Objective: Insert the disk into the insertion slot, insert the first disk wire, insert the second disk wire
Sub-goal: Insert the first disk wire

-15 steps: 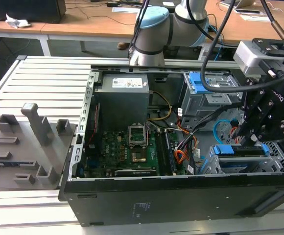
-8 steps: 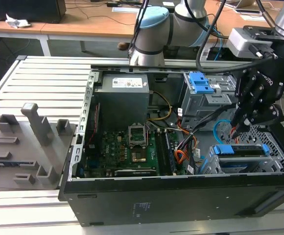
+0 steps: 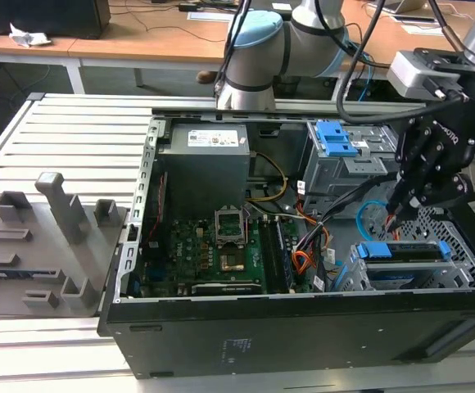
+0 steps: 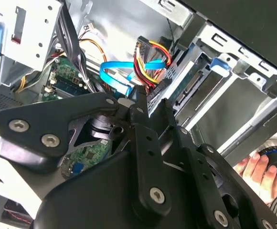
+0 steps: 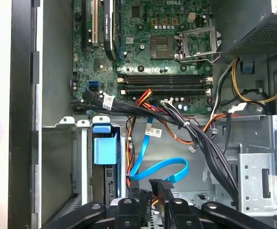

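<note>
First disk wire point(image 4: 150, 59) | gripper point(image 4: 151, 100) part open at its plug | beside disk point(image 4: 193, 88)

Bright, even room light — computer case point(image 3: 262, 336) interior dimmer, softly shadowed; second wrist view: glare on the grey metal cage point(image 4: 33, 24).

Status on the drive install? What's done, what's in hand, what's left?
Done: the disk sits inside the insertion slot. In hand: the gripper has its fingers part open at the first disk wire at its black plug, close to the disk's connector end; whether it is seated can't be confirmed. Left: the second disk wire hangs in a loose loop, its plug end hidden.
</note>
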`<action>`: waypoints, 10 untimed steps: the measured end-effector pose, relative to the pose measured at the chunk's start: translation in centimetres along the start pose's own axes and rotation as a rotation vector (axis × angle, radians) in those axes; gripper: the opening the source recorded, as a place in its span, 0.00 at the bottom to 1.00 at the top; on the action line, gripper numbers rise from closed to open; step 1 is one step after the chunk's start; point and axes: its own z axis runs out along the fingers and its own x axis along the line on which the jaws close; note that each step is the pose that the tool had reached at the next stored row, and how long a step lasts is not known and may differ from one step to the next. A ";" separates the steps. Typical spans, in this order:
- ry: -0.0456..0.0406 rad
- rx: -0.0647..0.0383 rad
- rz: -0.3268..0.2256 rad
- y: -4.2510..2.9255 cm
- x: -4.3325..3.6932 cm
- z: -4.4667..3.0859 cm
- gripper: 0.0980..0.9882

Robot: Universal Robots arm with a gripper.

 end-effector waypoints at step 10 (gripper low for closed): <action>0.0129 -0.001 0.002 -0.45 0.02 0.27 0.23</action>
